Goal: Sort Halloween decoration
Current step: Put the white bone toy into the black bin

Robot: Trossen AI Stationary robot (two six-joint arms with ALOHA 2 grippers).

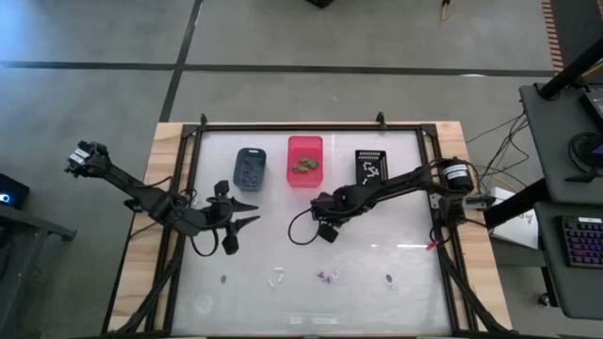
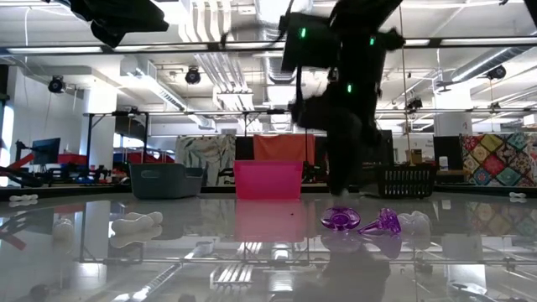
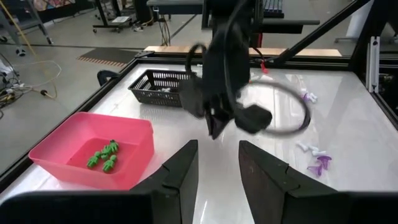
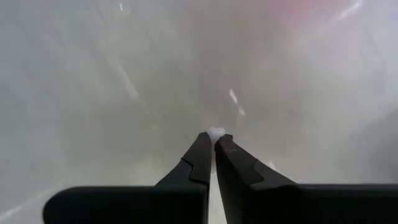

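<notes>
a: halloween decoration, loose pieces along the front of the table (image 1: 396,188): one purple trinket (image 1: 223,279) at front left, white pieces (image 1: 277,279) near front centre (looks like three, too small to be sure), a purple cluster (image 1: 327,277) next to them, one more purple piece (image 1: 389,279) to the right.

b: bins?

a: three in a row at the back. blue-grey bin (image 1: 250,167) has purple bits, pink bin (image 1: 304,160) has several green pieces (image 3: 103,155), black basket (image 1: 370,166) has white ones.

b: right claw?

a: right gripper (image 4: 212,140) is down at the table around the middle, fingers pinched together. a small white thing (image 4: 216,132) sits right at the tips, appears nipped between them. can't tell what it is.

b: left?

a: left gripper (image 3: 217,163) hovers over the left-centre of the table, in front of the blue-grey bin. jaws partly apart, nothing between them.
</notes>
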